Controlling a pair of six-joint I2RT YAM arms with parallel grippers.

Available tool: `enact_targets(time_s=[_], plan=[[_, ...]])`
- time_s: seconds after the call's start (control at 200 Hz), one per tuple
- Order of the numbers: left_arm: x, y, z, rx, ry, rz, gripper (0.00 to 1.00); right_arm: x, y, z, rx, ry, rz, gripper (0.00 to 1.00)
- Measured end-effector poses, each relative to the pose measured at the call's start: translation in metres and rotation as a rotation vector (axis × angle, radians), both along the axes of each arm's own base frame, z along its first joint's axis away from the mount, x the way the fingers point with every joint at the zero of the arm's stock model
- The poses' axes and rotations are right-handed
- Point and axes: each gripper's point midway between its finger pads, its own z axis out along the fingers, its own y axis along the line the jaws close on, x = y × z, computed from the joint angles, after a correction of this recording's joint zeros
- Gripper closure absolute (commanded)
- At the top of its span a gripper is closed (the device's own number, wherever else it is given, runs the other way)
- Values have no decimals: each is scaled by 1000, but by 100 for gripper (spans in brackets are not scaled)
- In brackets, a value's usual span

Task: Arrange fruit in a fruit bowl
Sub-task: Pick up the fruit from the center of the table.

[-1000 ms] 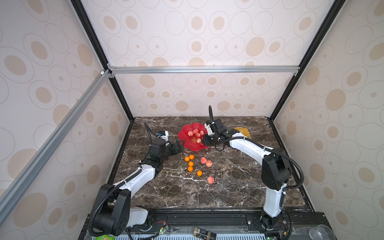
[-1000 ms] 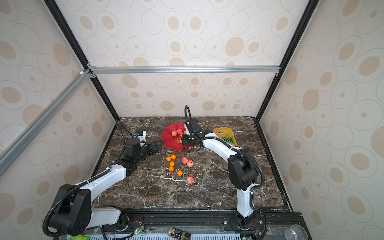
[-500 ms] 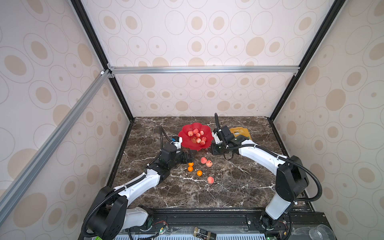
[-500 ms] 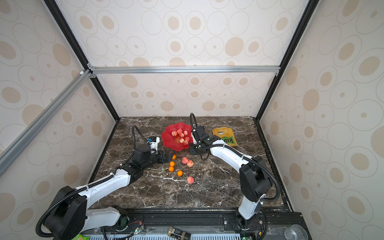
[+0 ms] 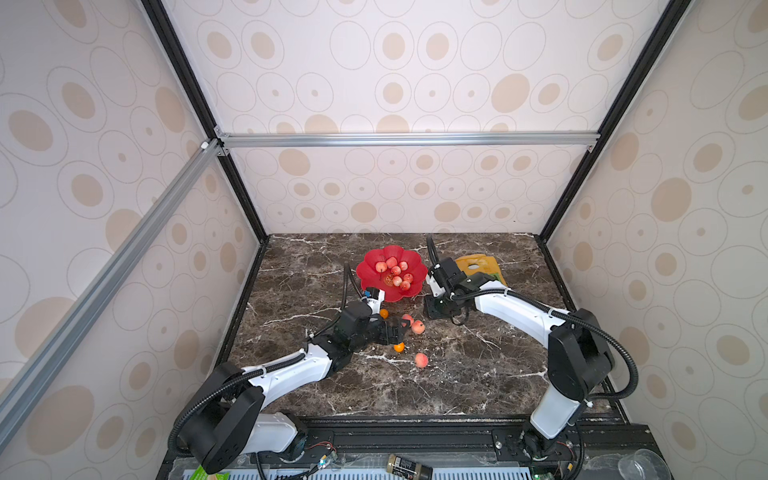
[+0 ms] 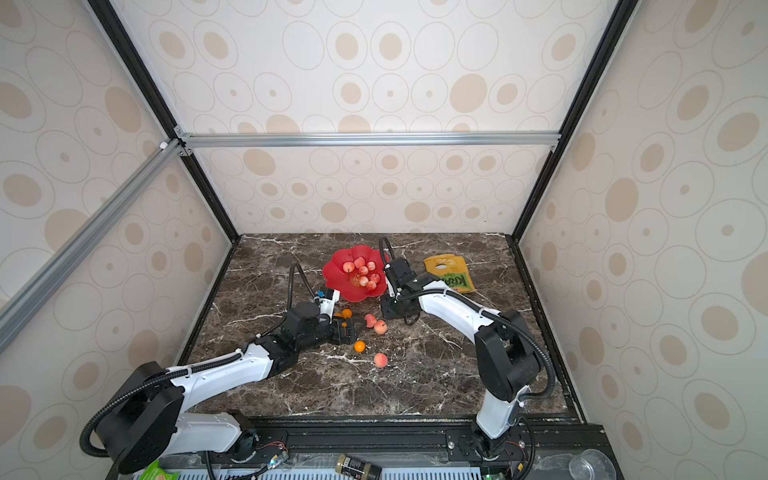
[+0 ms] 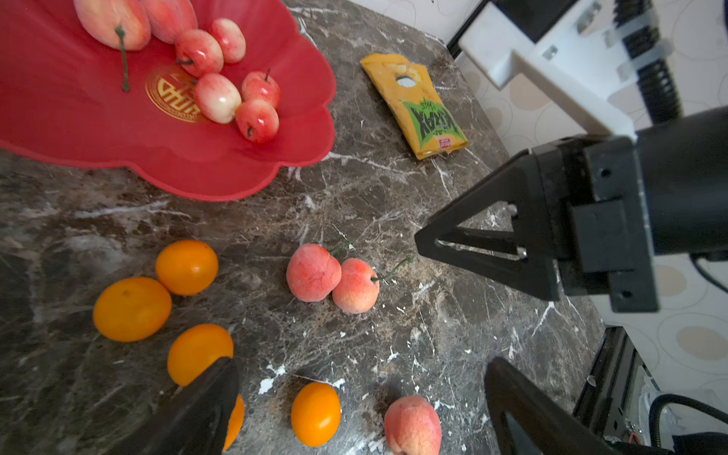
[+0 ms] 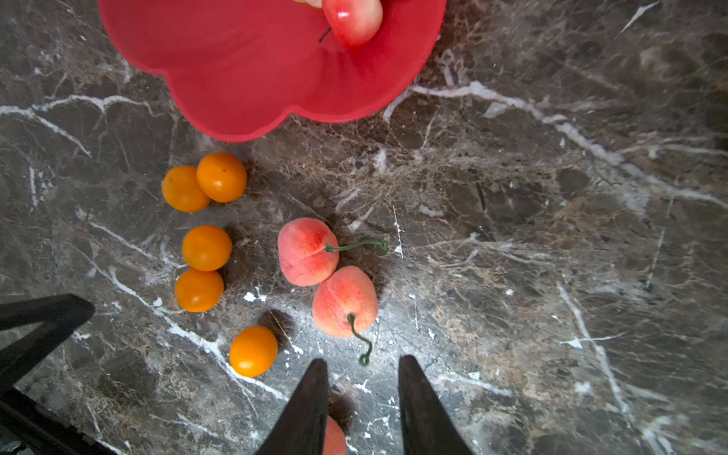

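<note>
- Fruit bowl (image 5: pixel 411 257), red with a scalloped petal rim and a gold mark at its centre, sits on the dark marble tabletop (image 5: pixel 478 374). It is toward the far side, roughly midway between left and right, and both top views show it (image 6: pixel 361 293).
- 7 pink fruits (image 5: pixel 391 262) lie inside the bowl, bunched around the gold mark.
- 3 more pink ones are out on the tabletop, near of the bowl: a touching pair (image 5: pixel 417 327) and a lone fruit (image 5: pixel 421 360) nearer still.
- Orange fruits (image 8: pixel 207 248) lie left of that pair. The right wrist view shows 5, 4 of them in two touching pairs. In the top views the left arm covers most of them.
- Left gripper (image 7: pixel 362 362) hangs over the orange fruits, jaws spread wide with nothing between them. 1 orange fruit is half hidden behind a finger (image 7: pixel 197 409).
- Right gripper (image 8: pixel 362 360) is just right of the bowl's near edge, pointing down. Its jaws are parted a little and grip nothing. In the right wrist view its tips look close to the curled stem of 1 fruit of the touching pair.
- Yellow-green snack bag (image 6: pixel 446 270) lies flat to the right of the bowl, apart from it.
</note>
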Motion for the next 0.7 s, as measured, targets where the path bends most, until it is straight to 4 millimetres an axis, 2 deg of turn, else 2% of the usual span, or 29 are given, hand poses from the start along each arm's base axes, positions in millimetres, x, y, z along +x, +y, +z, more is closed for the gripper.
enact_targets(time_s=[0.285, 0.7], plan=[[-2, -6, -6, 6, 7, -6, 2, -1, -2, -23, -43, 59, -2, 72], [-2, -8, -9, 9, 13, -9, 2, -3, 5, -31, -22, 94, 13, 77]])
